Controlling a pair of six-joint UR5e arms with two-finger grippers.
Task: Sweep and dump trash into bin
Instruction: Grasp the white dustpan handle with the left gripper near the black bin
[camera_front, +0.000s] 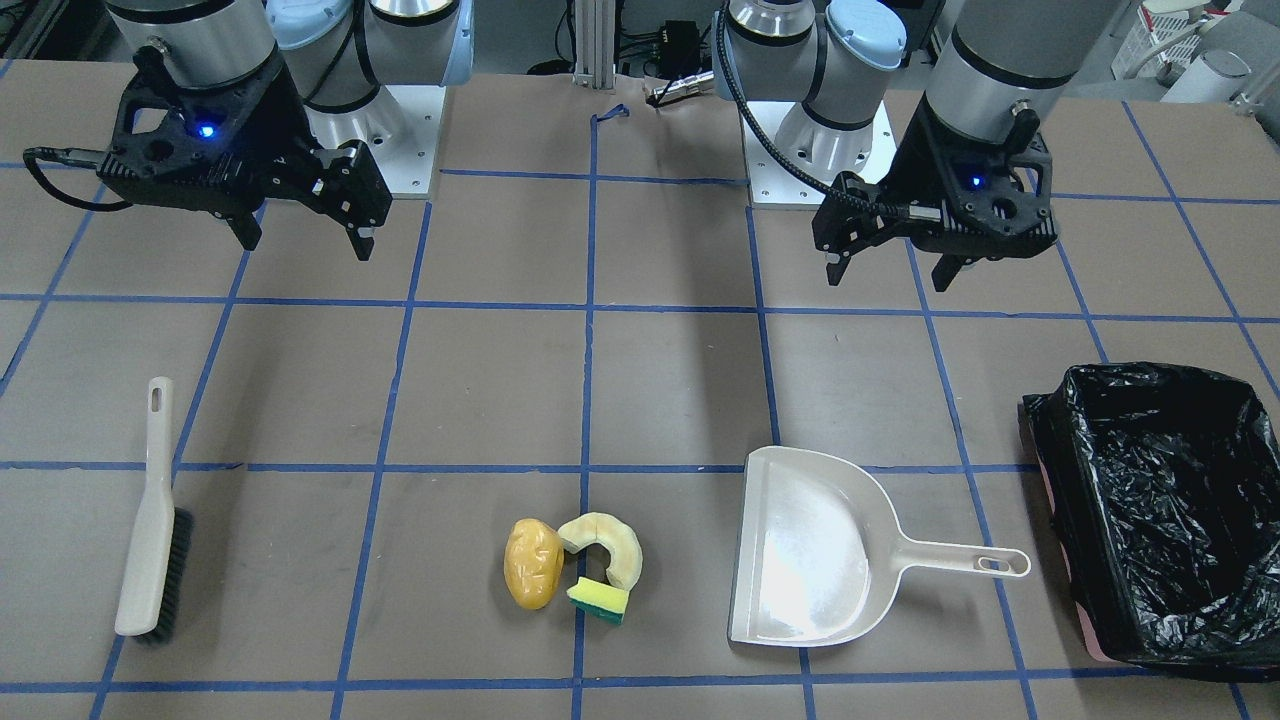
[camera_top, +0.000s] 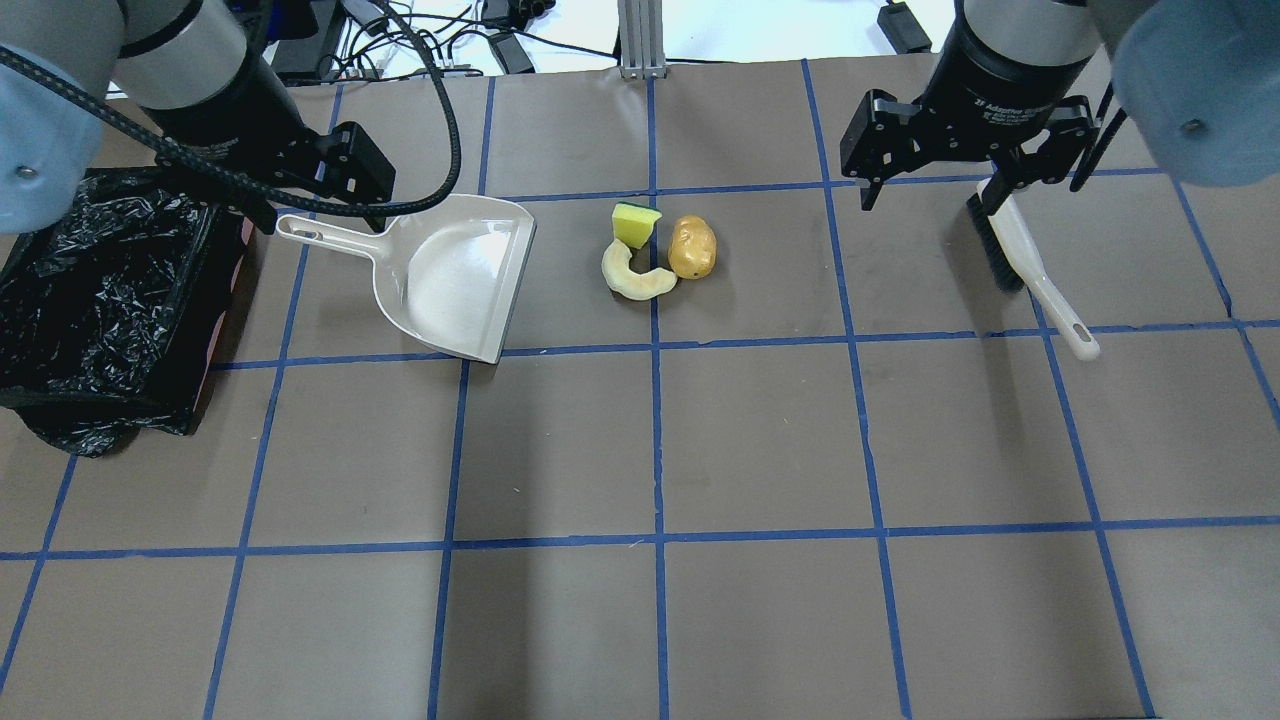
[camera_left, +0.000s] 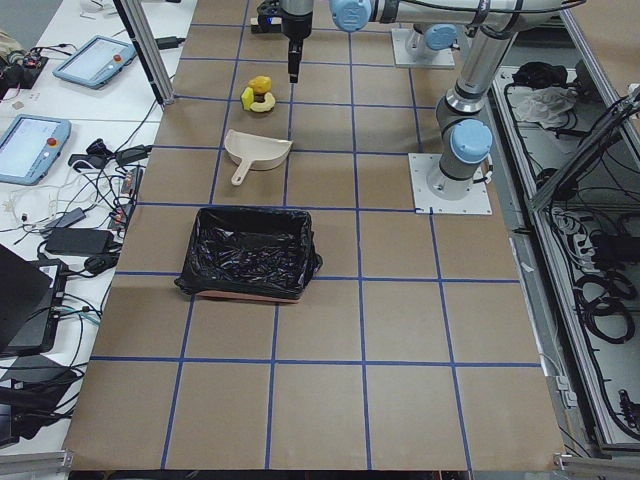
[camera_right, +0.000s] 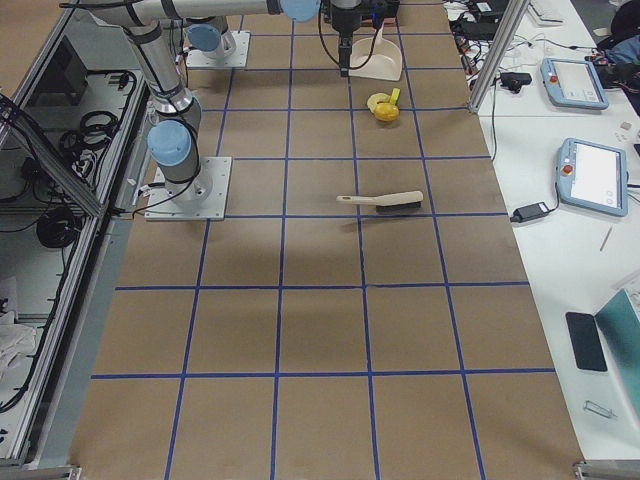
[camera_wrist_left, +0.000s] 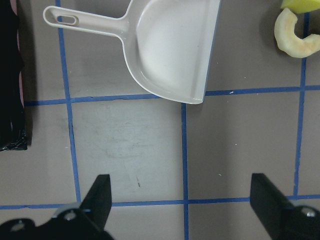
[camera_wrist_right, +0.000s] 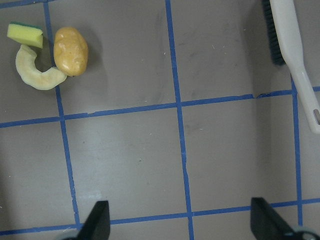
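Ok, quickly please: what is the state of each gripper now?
Left gripper: open, holding nothing.
Right gripper: open, holding nothing.

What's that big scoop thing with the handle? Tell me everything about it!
The beige plastic dustpan lies flat on the brown table, empty and shiny inside. It has a wide scoop and a thin handle with a slot at its end. Its open edge faces the three trash pieces; the handle points toward the black-lined bin. Nothing else touches it.

A robotics lab: a table gridded with blue tape, with teach pendants and tangled cables alongside.
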